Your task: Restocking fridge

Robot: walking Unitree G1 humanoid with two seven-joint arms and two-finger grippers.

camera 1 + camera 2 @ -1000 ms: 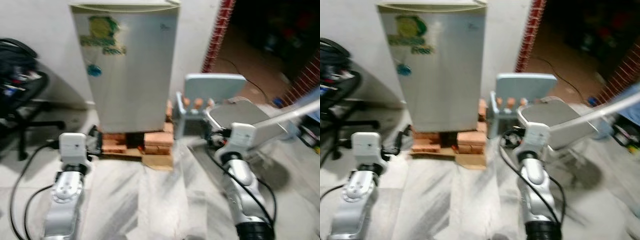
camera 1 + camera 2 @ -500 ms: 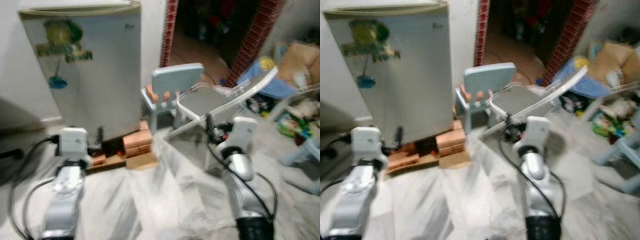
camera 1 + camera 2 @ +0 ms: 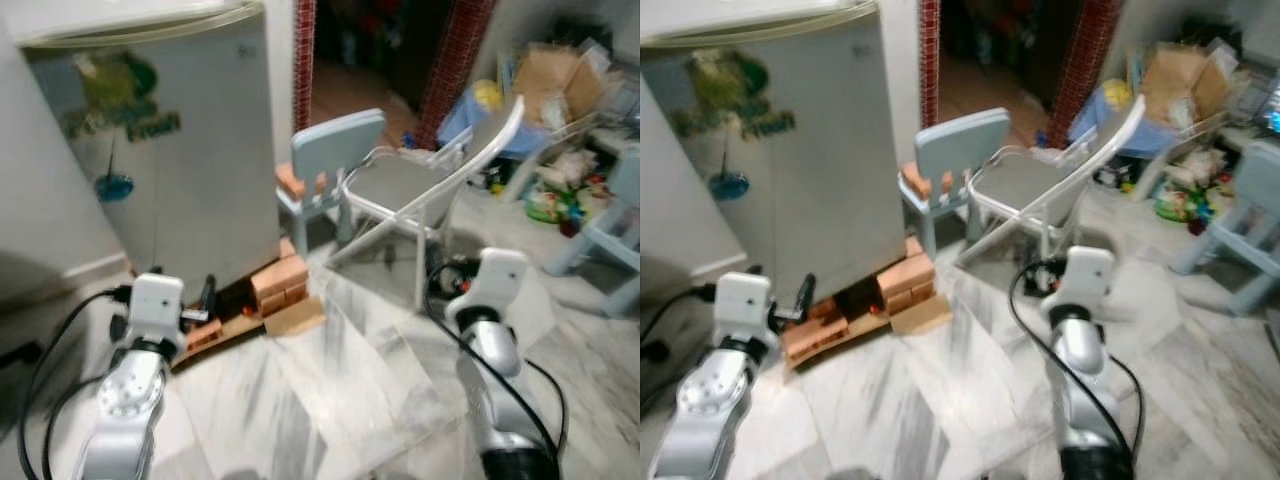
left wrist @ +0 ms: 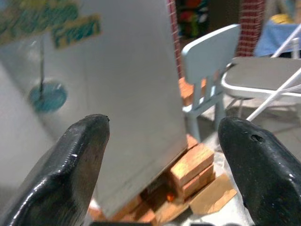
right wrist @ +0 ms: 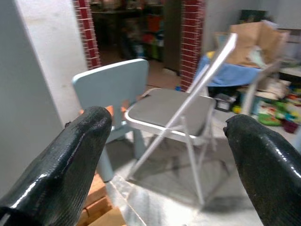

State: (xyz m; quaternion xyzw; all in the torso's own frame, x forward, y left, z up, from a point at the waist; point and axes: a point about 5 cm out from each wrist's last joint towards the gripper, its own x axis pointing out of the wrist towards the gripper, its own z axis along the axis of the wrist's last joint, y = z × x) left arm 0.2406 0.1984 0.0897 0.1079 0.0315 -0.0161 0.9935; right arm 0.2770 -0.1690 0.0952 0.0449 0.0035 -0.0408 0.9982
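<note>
The small silver-grey single-door fridge (image 3: 160, 150) stands shut against the white wall, raised off the pale marble floor (image 3: 350, 400) on a stack of reddish-orange bricks (image 3: 280, 283) and a flat wooden board (image 3: 295, 317), probably to keep its base clear of damp or to bring it to a handier height. Its door carries a green and yellow sticker (image 3: 115, 100) whose lettering is too blurred to read, and a round blue mark (image 3: 113, 187) below it; a tiny maker's mark near the top corner cannot be made out either. Just beside the fridge stands a pale blue plastic child's chair (image 3: 335, 165), and next to that a grey folding metal chair (image 3: 420, 195). The left gripper (image 4: 164, 165) is held low in front of the fridge with its fingers spread wide and nothing between them; the right gripper (image 5: 169, 169) is likewise released and empty, facing the chairs. No stock is in hand, so the restocking looks hardly begun.
</note>
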